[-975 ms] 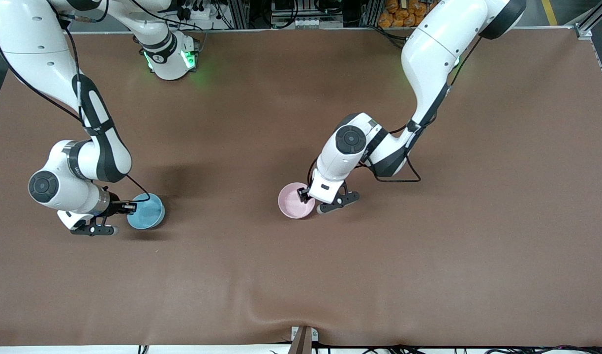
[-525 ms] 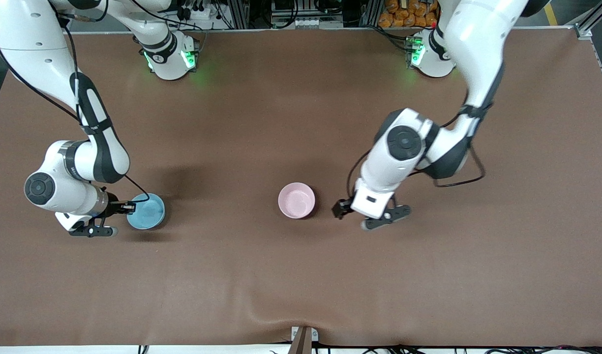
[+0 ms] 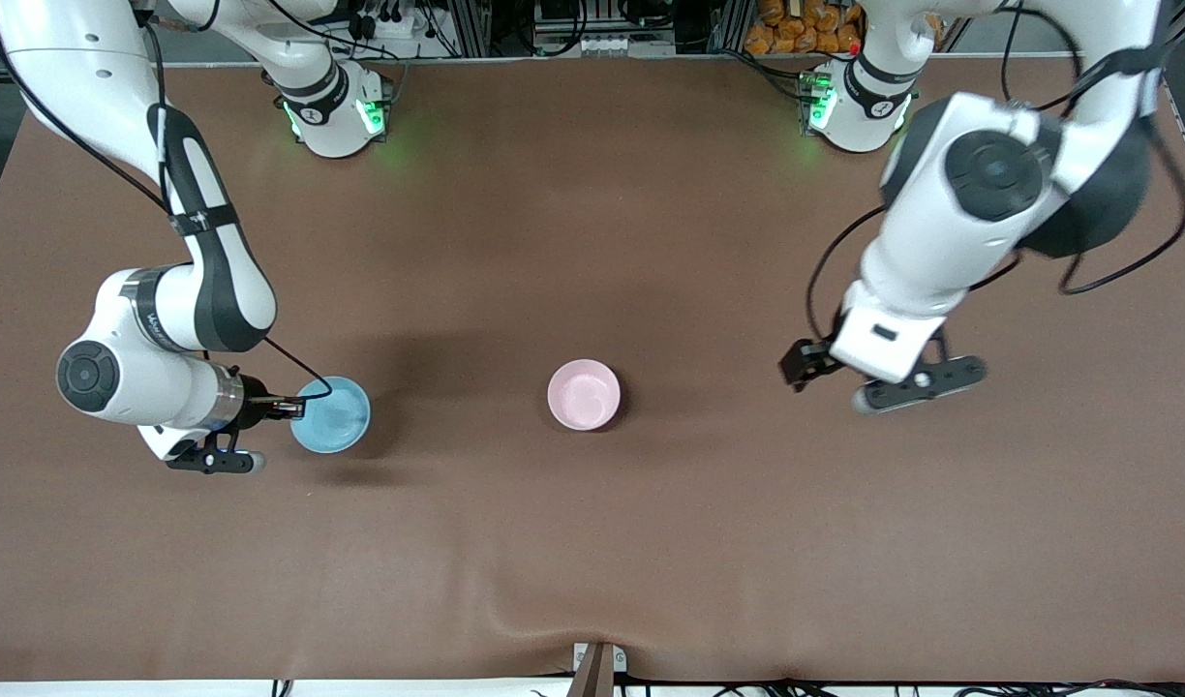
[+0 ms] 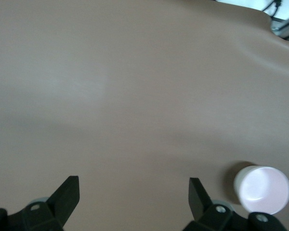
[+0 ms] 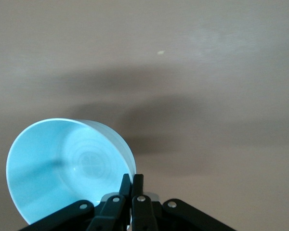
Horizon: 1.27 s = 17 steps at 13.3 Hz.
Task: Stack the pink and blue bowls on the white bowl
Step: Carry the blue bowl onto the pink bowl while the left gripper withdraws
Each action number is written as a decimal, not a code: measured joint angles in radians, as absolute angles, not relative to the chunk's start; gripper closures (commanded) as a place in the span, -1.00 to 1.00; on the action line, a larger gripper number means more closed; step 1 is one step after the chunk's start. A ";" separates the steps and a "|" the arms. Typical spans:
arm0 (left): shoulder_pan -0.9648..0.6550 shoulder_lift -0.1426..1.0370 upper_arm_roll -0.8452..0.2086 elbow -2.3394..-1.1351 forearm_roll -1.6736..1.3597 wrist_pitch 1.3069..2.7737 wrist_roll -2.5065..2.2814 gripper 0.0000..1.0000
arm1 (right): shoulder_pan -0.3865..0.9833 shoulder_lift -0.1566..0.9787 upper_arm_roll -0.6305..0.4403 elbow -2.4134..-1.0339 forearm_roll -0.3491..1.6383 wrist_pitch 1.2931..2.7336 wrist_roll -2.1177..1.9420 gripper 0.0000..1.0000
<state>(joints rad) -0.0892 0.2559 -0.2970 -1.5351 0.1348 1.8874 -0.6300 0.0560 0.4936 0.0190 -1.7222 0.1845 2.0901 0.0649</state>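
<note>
The pink bowl [image 3: 584,395] stands upright on the middle of the brown table; it also shows in the left wrist view [image 4: 262,189]. The white bowl does not show on its own in any view. My right gripper [image 3: 285,408] is shut on the rim of the blue bowl [image 3: 333,415] and holds it tilted a little above the table, toward the right arm's end; the right wrist view shows the gripper [image 5: 133,181] pinching the bowl [image 5: 62,168]. My left gripper [image 3: 796,367] is open and empty over bare table, toward the left arm's end from the pink bowl, fingers wide apart [image 4: 132,196].
The brown mat [image 3: 592,542] has a raised wrinkle near its edge closest to the front camera. A small metal bracket [image 3: 597,663] sits at that edge. The arm bases [image 3: 336,116] stand along the edge farthest from the camera.
My left gripper has let go of the pink bowl and drawn away toward its own end of the table. My right gripper has carried the blue bowl a little toward the pink bowl.
</note>
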 measured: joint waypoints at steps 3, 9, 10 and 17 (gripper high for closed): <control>0.028 0.157 -0.296 -1.535 0.135 1.772 -0.445 -1.00 | 0.098 0.493 0.039 -1.718 0.347 2.093 0.074 1.00; 0.148 0.028 -0.257 -1.541 0.072 1.635 -0.215 -1.00 | 0.313 0.530 0.046 -1.683 0.376 2.231 0.466 1.00; 0.140 0.020 -0.233 -1.543 0.057 1.605 -0.194 -1.00 | 0.346 0.548 0.046 -1.661 0.376 2.234 0.534 1.00; 0.066 -0.016 -0.127 -1.545 0.049 1.521 -0.158 -1.00 | 0.500 0.626 0.046 -1.624 0.376 2.341 0.792 1.00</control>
